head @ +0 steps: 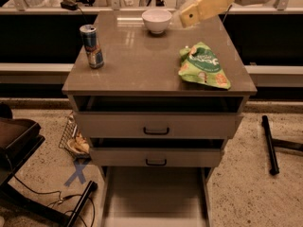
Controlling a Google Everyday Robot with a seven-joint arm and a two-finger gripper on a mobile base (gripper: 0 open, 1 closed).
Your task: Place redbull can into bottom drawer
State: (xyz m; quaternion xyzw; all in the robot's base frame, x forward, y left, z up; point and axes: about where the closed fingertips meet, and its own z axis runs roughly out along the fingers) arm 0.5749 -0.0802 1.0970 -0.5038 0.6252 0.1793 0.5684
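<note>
The redbull can (92, 46) stands upright near the left edge of the brown cabinet top (142, 65). The bottom drawer (155, 197) is pulled out at the cabinet's foot, its pale floor bare. My gripper (189, 16) comes in from the upper right on a pale arm and hovers above the back of the cabinet top, just right of the white bowl (156, 20). It is well to the right of the can and holds nothing that I can see.
A green snack bag (203, 66) lies on the right side of the top. Two drawers with black handles (156, 131) sit above the open one. A wire basket (73, 138) and a blue floor cross (77, 173) are at the left, a black bar (270, 143) at the right.
</note>
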